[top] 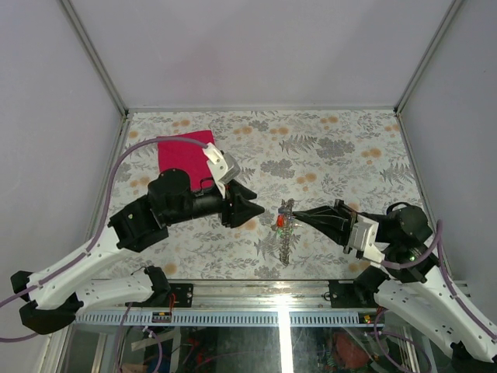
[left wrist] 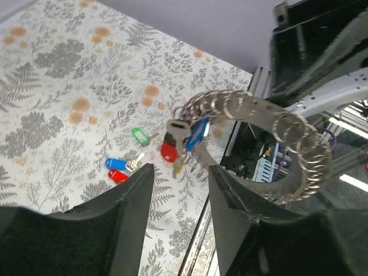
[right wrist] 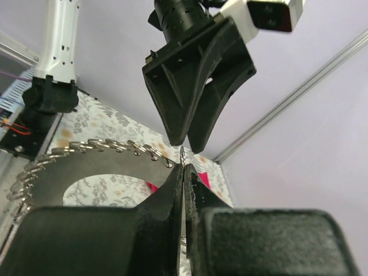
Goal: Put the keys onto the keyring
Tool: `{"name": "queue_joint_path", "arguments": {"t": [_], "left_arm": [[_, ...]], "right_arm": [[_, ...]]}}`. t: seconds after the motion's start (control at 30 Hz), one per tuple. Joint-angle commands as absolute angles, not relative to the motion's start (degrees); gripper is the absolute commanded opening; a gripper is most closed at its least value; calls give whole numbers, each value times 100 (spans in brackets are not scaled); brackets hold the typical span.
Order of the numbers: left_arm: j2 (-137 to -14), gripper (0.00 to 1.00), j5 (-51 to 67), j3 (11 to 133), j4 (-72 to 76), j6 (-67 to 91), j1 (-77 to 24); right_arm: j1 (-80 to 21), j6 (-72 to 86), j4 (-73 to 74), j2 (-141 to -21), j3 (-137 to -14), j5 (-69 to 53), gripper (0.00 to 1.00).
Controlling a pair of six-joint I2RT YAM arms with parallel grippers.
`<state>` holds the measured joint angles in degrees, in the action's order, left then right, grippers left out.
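Keyring (top: 287, 233) stands on edge in the air at the centre of the overhead view, high above the near part of the flower-patterned bench (top: 334, 155), between the two arms. The right gripper (right wrist: 183, 168) has its fingers pinched together on the rim of the keyring (right wrist: 115, 164), whose looped, jagged edge runs off to the left of that frame. In the left wrist view the ring (left wrist: 270, 115) arcs across the upper right. A small bunch of keys (left wrist: 179, 133) hangs from its left end, one with a red head (left wrist: 168, 151) and one with a blue tag (left wrist: 199, 131). The tags are too small for any label to be read. The left gripper (left wrist: 181, 169) hovers just below and short of that bunch with its jaws apart and nothing between them. From the right wrist camera the left gripper (right wrist: 184, 142) hangs just above the ring's top edge, not touching it. Three more keys hang above the bench at centre left of the left wrist frame: a green key (left wrist: 140, 135), and below it a blue key (left wrist: 115, 164) and a red key (left wrist: 118, 176) side by side. A magenta cloth (top: 182, 151) lies flat at the upper left of the bench, partly behind the left arm. No brand or writing can be made out on either arm.
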<state>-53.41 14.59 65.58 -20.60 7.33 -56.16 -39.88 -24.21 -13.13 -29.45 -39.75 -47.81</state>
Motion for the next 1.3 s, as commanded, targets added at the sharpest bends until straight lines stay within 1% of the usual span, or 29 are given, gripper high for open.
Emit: {"name": "queue_joint_path", "arguments": {"t": [0.0,0.1,0.27,0.47,0.63,0.77,1.03,1.27], "left_arm": [[-5306,46,836,6249,-1693,1312,-5636],[-5497,48,491,5958,-1752,1641,-5634],[-6043,48,101,5381,-1621,2231,-5637],[-6901,50,-214,5005,-1227,2632,-5646],[-7841,51,-599,5158,-951,3077,-5637],[-8475,50,-922,5305,-680,3629,-5678],[-9560,51,-1584,5871,-522,3927,-5999],[-10306,51,-1956,6484,-1005,4020,-6146]], "right_arm": [[-4017,-3416,-1451,-2772,-4054,-4813,0],[-4017,-3345,-871,-2704,-4249,-4530,0],[-4016,-3084,317,-2586,-4694,-3841,0],[-4016,-2334,752,-2229,-4831,-3091,0],[-4017,-1614,1467,-2316,-5331,-2348,0],[-4014,-1317,1979,-2436,-5633,-2021,0],[-4012,-1064,1791,-2149,-5488,-1720,0],[-4017,-1042,1807,-2081,-5359,-1773,0]]}}
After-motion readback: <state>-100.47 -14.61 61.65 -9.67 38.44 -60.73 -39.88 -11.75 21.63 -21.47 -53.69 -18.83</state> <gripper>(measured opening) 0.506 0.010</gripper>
